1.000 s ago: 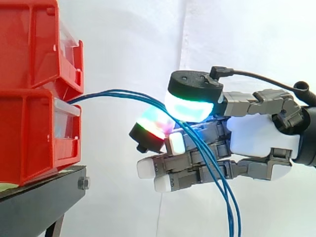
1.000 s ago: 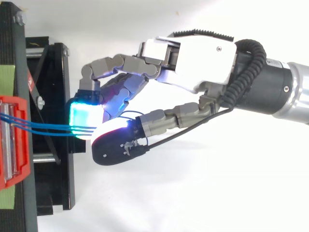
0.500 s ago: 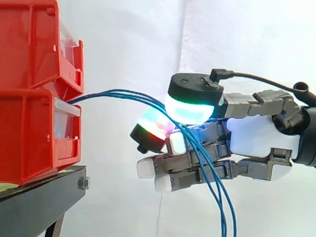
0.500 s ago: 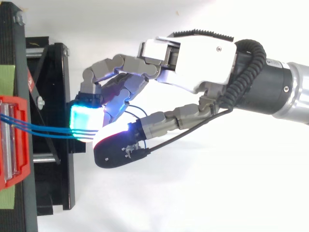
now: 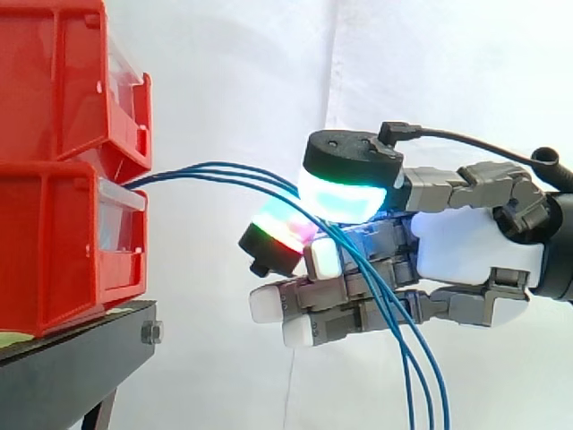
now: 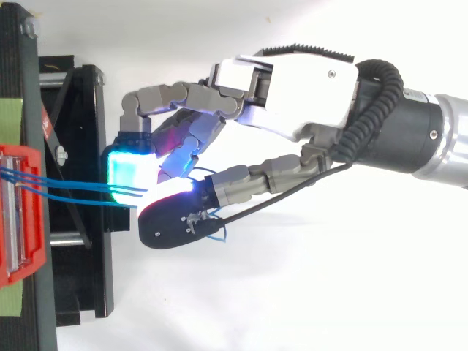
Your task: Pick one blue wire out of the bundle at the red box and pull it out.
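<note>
The blue wires [image 5: 215,165] are hanging nearest in the side view, dropping in front of the lower fingers [image 5: 327,296] and running out past the bottom edge (three strands, as far as I can make out). The step in hand, as I judge it, is separating one strand from the rest. Doing it well is going to mean pinching just one wire between the pads and letting the others slip free. The pull should then be going straight back from the box, slowly enough that the strand is not sliding out of the pinch or dragging its neighbours along.

Behind those strands the hand [image 5: 466,246] is reaching in from the right, curled most of the way closed. The thumb's cyan-green pad [image 5: 345,195] is bearing down on the wires while a fingertip [image 5: 279,235] glowing red and green is curling up beneath them, so the bundle is passing through the narrow gap between the two. Whether one wire or several are being gripped I cannot tell (they are lying very close together there).

Farther along, the wires are arching back into the red box [image 5: 63,242] at its upper front lip, just under a second red box [image 5: 54,81]. Both are sitting on the black stand [image 5: 72,376], with the white curtain [image 5: 233,72] hanging behind.
</note>
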`<act>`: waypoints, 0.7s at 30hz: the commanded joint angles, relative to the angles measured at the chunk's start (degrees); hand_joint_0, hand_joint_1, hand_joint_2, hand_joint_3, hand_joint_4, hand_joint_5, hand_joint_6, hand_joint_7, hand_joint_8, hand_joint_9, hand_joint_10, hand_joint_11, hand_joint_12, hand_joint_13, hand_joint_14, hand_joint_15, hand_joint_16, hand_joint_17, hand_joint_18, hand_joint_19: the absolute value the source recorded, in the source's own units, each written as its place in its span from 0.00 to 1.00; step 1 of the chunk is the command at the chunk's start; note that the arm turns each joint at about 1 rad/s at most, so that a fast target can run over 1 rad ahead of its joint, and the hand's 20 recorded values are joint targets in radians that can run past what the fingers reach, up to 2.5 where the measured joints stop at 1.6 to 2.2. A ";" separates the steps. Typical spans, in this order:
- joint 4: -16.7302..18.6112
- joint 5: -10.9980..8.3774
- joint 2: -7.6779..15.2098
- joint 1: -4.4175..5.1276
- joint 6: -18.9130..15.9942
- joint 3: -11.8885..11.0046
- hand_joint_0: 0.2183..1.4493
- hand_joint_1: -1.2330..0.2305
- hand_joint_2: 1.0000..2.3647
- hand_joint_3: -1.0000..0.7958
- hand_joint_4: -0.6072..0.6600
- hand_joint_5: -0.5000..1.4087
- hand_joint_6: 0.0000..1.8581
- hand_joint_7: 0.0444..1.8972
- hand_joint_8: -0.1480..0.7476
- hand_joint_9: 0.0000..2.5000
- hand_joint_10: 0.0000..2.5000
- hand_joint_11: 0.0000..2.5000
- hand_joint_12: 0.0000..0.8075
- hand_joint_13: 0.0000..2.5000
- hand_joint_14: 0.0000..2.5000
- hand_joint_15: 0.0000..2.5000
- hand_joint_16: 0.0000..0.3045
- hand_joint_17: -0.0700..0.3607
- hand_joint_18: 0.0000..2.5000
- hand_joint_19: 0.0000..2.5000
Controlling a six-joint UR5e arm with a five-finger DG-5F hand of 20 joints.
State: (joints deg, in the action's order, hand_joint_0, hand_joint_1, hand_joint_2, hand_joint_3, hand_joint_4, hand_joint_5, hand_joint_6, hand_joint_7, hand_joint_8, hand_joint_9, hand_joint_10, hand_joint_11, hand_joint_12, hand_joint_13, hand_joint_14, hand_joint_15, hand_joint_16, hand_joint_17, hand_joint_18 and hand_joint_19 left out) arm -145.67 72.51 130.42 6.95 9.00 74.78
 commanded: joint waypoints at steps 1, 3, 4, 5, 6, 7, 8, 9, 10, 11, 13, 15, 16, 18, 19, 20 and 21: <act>-0.05 0.00 0.01 0.00 0.05 0.01 0.54 0.37 0.01 0.45 0.66 0.24 0.33 0.71 0.40 0.44 0.01 0.21 0.39 0.27 0.01 0.14 0.14 0.39 0.15 0.22; -0.05 0.00 0.01 0.00 -0.13 0.01 0.55 0.35 0.01 0.45 0.64 0.24 0.34 0.70 0.41 0.44 0.01 0.22 0.39 0.27 0.01 0.14 0.14 0.39 0.15 0.23; -0.05 0.00 0.01 0.00 -0.13 0.01 0.55 0.34 0.01 0.45 0.65 0.24 0.35 0.68 0.41 0.43 0.01 0.22 0.39 0.27 0.01 0.14 0.14 0.39 0.15 0.23; -0.05 0.00 0.01 0.00 -0.13 0.01 0.56 0.34 0.01 0.44 0.66 0.24 0.35 0.66 0.40 0.43 0.01 0.22 0.39 0.27 0.01 0.14 0.14 0.39 0.15 0.23; -0.05 0.00 0.01 0.00 -0.13 0.01 0.55 0.35 0.01 0.43 0.65 0.24 0.35 0.67 0.40 0.44 0.01 0.21 0.38 0.27 0.01 0.15 0.14 0.39 0.15 0.23; -0.05 0.00 0.01 0.00 -0.13 0.01 0.55 0.36 0.01 0.43 0.65 0.24 0.34 0.69 0.39 0.44 0.01 0.21 0.38 0.27 0.01 0.14 0.14 0.39 0.15 0.23; -0.05 0.00 0.01 0.00 -0.13 0.01 0.54 0.37 0.01 0.43 0.66 0.25 0.32 0.72 0.38 0.44 0.01 0.21 0.37 0.27 0.01 0.14 0.14 0.39 0.15 0.23; -0.05 0.00 0.01 0.00 -0.13 0.01 0.53 0.37 0.01 0.43 0.66 0.25 0.28 0.78 0.37 0.44 0.01 0.20 0.37 0.27 0.01 0.14 0.14 0.39 0.15 0.22; -0.05 0.00 0.01 0.00 -0.13 0.01 0.53 0.37 0.01 0.43 0.66 0.26 0.27 0.79 0.37 0.44 0.01 0.20 0.37 0.27 0.01 0.14 0.14 0.39 0.15 0.22; -0.05 0.00 0.01 0.00 -0.13 0.01 0.53 0.38 0.01 0.43 0.65 0.25 0.27 0.78 0.36 0.44 0.01 0.19 0.37 0.27 0.01 0.14 0.14 0.39 0.15 0.23; -0.05 0.00 0.01 0.00 -0.13 0.01 0.53 0.38 0.01 0.42 0.62 0.25 0.27 0.76 0.36 0.44 0.01 0.18 0.37 0.27 0.01 0.14 0.14 0.39 0.15 0.22; -0.05 0.00 0.01 0.00 -0.13 0.01 0.54 0.38 0.01 0.38 0.57 0.25 0.27 0.74 0.35 0.44 0.01 0.18 0.37 0.27 0.01 0.14 0.14 0.39 0.15 0.23; -0.05 0.00 0.01 0.00 -0.13 0.01 0.54 0.38 0.01 0.37 0.55 0.25 0.27 0.74 0.34 0.44 0.01 0.18 0.37 0.27 0.01 0.14 0.14 0.39 0.15 0.23; -0.05 0.00 0.01 0.00 -0.21 0.01 0.55 0.39 0.01 0.35 0.51 0.26 0.27 0.74 0.35 0.44 0.01 0.18 0.36 0.27 0.01 0.14 0.14 0.38 0.14 0.24; -0.05 0.00 0.01 0.00 -0.13 0.01 0.55 0.39 0.01 0.35 0.50 0.26 0.27 0.74 0.35 0.44 0.01 0.18 0.36 0.27 0.01 0.14 0.14 0.38 0.14 0.24; -0.05 0.00 0.01 0.00 -0.21 0.01 0.55 0.39 0.01 0.35 0.49 0.26 0.27 0.75 0.35 0.44 0.01 0.18 0.36 0.27 0.01 0.14 0.14 0.38 0.14 0.23; -0.05 0.00 0.01 0.00 -0.21 0.01 0.55 0.39 0.01 0.35 0.47 0.26 0.27 0.76 0.35 0.43 0.01 0.18 0.36 0.27 0.01 0.14 0.13 0.38 0.15 0.23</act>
State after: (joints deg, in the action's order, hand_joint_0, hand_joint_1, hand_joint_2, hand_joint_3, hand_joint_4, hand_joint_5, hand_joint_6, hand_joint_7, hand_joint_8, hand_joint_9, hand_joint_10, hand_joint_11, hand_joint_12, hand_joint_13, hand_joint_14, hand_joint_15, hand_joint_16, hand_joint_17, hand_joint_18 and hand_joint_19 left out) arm -145.72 72.51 130.43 6.95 8.83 74.79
